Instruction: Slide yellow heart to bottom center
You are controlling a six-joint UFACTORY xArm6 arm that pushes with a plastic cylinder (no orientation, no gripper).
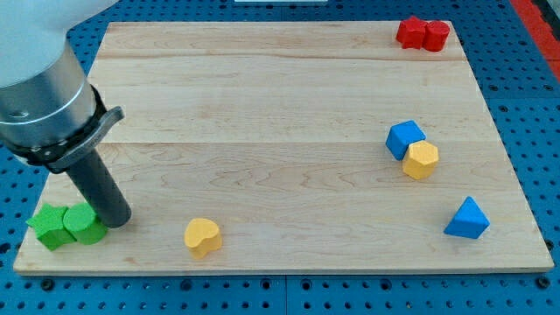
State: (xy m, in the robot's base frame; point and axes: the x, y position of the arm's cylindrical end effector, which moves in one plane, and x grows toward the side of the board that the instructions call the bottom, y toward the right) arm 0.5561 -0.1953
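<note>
Eight small coloured blocks lie on a pale wooden surface (289, 96) that rests on a blue perforated base. The arm carries no fingers at all, so nothing can be clenched, released or grasped; it ends in a straight dark rod that can only push. The rod comes down from the view's top left, and its tip (116, 220) meets the surface near the bottom left corner, touching or just beside two green blocks (66, 225), a star and a cylinder.

The yellow heart (202, 236) sits close to the bottom edge, left of centre. It lies to the view's right of the tip and slightly lower, with bare wood between them. The bottom centre, where it should go, is farther right along that same edge. So tip, heart and goal fall roughly in one line running left to right, which likely suits a simple rightward push from the heart's left side.

Well apart on the right are a blue cube (405, 139) touching a yellow hexagonal block (421, 160), and a blue triangular block (466, 219) near the bottom right. Two red blocks (423, 33) sit at the top right.
</note>
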